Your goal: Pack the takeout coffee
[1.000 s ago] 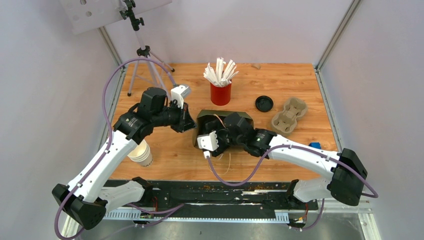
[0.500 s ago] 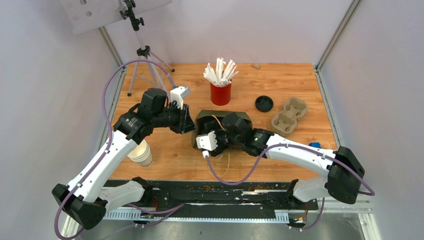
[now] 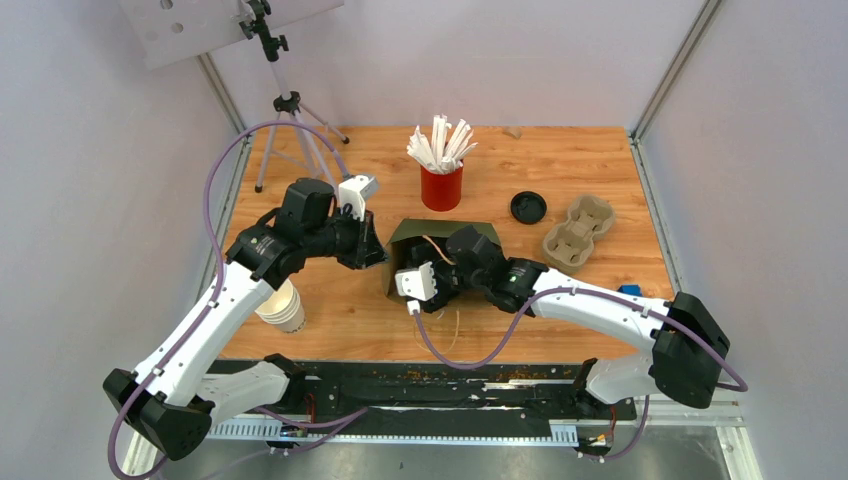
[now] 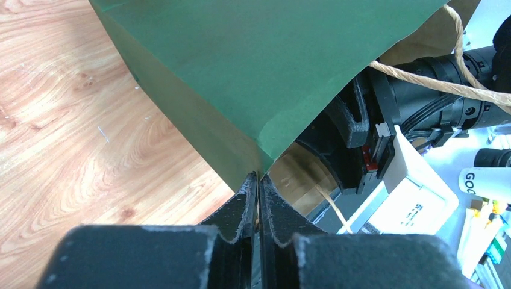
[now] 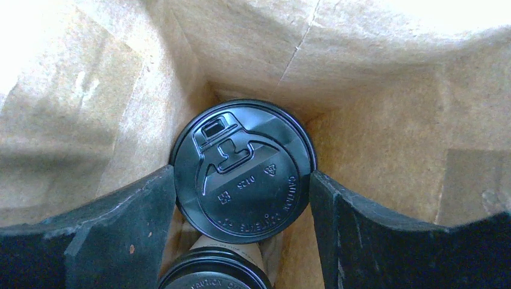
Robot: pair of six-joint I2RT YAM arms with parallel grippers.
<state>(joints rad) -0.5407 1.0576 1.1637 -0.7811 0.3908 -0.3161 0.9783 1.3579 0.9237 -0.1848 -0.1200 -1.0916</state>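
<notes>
Our right gripper clasps the black-lidded takeout coffee cup — fingers at nine and three o'clock — inside the green paper bag; our left gripper pinches its rim.

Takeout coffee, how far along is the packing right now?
Done: the takeout coffee is down inside the green paper bag. In hand: the right end effector appears clamped around its lid, while the left end effector pinches the bag's rim. Left: let go of the cup and draw the right arm out.
</notes>
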